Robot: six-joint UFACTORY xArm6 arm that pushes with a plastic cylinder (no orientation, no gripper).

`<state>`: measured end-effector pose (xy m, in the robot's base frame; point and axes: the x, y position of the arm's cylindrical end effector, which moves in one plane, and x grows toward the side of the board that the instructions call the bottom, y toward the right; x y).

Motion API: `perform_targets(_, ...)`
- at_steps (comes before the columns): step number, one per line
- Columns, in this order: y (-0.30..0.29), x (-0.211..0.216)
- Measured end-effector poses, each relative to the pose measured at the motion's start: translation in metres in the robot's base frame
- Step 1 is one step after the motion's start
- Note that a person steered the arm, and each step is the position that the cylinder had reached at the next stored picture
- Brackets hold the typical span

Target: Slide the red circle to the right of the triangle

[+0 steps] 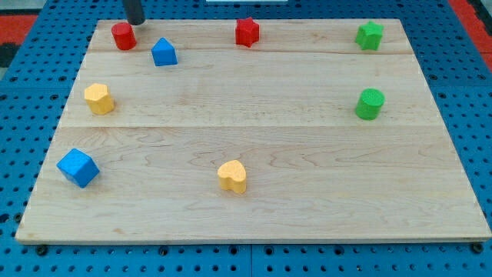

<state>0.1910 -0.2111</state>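
My tip (135, 22) sits at the desk's (269, 115) top edge, near the top-left corner, just above and slightly right of the red circle (123, 36); looks very close to it, can't tell if it's touching. Tool is a bare rod, no jaws, so nothing to open or close and it grips nothing; only the lower stub of the rod shows, the rest is cut off by the view's top. Red circle is in the top-left corner area, upright on its flat face. Blue triangle-ish block (164, 52) (pointed top, house-like outline) is just right of the red circle and a bit lower, with a small gap between them. So the red circle is currently on the triangle's left side. Red star (247, 31) is along the top edge near the middle, well apart from both. Green star (370, 35) is near the top-right corner. Green circle (370, 104) is by the right edge, below the green star, about mid-height. Yellow block (99, 98) near the left edge, below the red circle, shape roughly hexagonal, not certain. Blue cube (78, 168) near the bottom-left corner, rotated so a corner faces the bottom edge. Yellow heart-like block (232, 176) lies toward the bottom edge, about centre. Desk is light wood planks resting on a blue perforated board (461, 61).
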Motion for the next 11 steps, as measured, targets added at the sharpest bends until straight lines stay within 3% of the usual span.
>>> perform_targets(4,-0.076,0.000)
perform_targets(6,-0.084,0.048)
perform_targets(7,-0.072,0.050)
perform_targets(9,0.017,0.016)
perform_targets(11,0.202,0.016)
